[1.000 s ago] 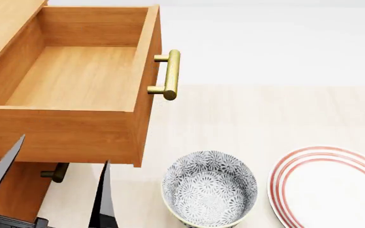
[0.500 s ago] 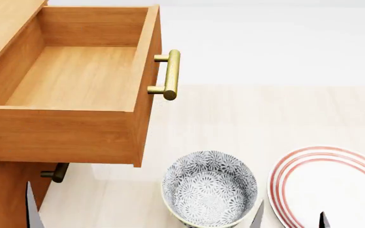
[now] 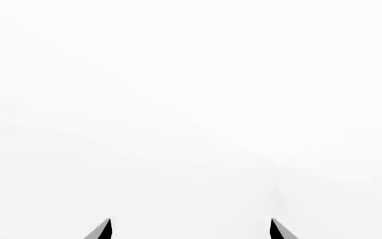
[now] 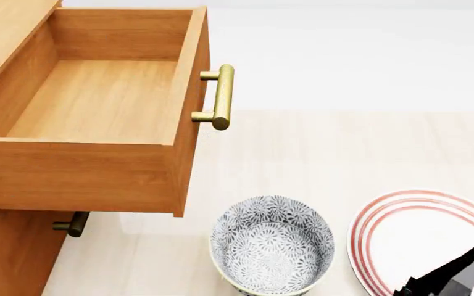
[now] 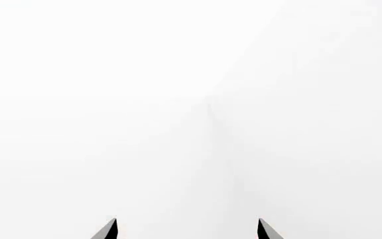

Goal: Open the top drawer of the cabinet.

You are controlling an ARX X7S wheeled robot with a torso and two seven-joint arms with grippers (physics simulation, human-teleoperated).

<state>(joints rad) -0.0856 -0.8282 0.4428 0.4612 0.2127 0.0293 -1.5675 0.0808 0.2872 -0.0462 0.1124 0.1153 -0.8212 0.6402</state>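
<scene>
orange-brown wood top drawer [image 4: 97, 98] | gold bar handle [image 4: 221, 97] | grey flower-pattern bowl [image 4: 273, 244] | white plate with red rings [image 4: 402, 231]

Simulated domestic dining or kitchen setting: a wooden cabinet [image 4: 7, 246] stands beside a pale table [image 4: 320, 148] carrying a patterned bowl [image 4: 273, 246] and a red-rimmed plate [image 4: 418, 234], against blank white surroundings.

No writing, label or number can be read anywhere (every surface is plain or patterned).

Top drawer [image 4: 97, 98] pulled out of cabinet [image 4: 7, 246], empty.
</scene>
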